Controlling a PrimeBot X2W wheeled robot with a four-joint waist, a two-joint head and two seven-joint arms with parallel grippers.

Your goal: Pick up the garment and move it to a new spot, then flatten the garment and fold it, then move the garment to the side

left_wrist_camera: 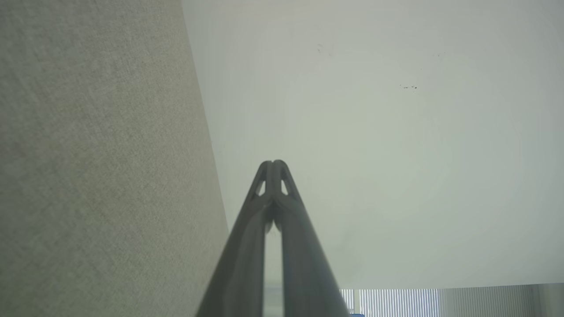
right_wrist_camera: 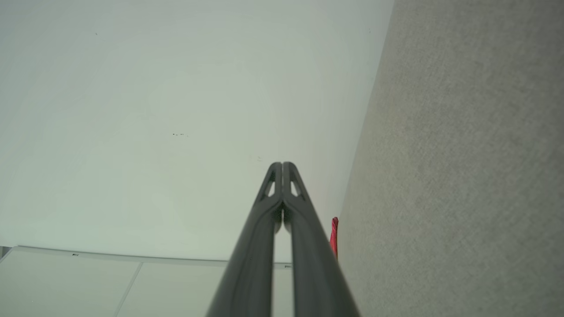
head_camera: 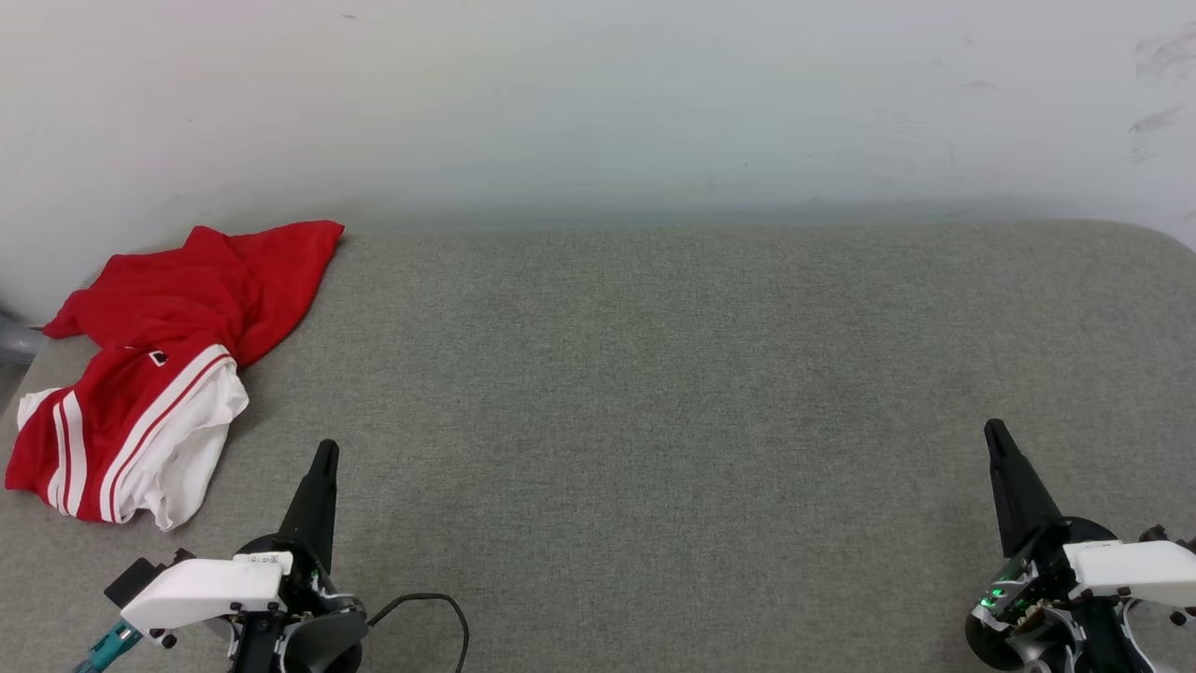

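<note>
at the far left corner of the desk (head_camera: 654,393) lies one garment (head_camera: 149,374), a red shirt bunched in a heap. white sleeve cloth and red-and-white striped trim are turned up on its near side. its far edge sits close against the pale wall (head_camera: 598,103), and its left side reaches the desk's left edge.

i count two hands. my left hand (head_camera: 326,449) is at the lower left, its two dark fingers pressed together into one point, gripping nothing and aimed up the desk. the garment lies near it, to its left and farther back, not touching it, with grey desk cloth between them. my right hand (head_camera: 993,428) is at the lower right, its fingers likewise closed on nothing. it is well apart from the garment, with the width of the desk between them. from the right wrist, a thin red sliver of the garment (right_wrist_camera: 334,233) shows just beside my closed fingers (right_wrist_camera: 304,246).

around them i see one black cable (head_camera: 439,603) looping on the desk by my left wrist and one teal plug (head_camera: 107,645) below it. one small green light (head_camera: 995,591) glows on my right wrist. one grey rounded thing (head_camera: 14,336) sits past the desk's left edge beside the garment; i cannot tell what it is. a few dark scuffs (head_camera: 1159,65) mark the wall at the upper right.
</note>
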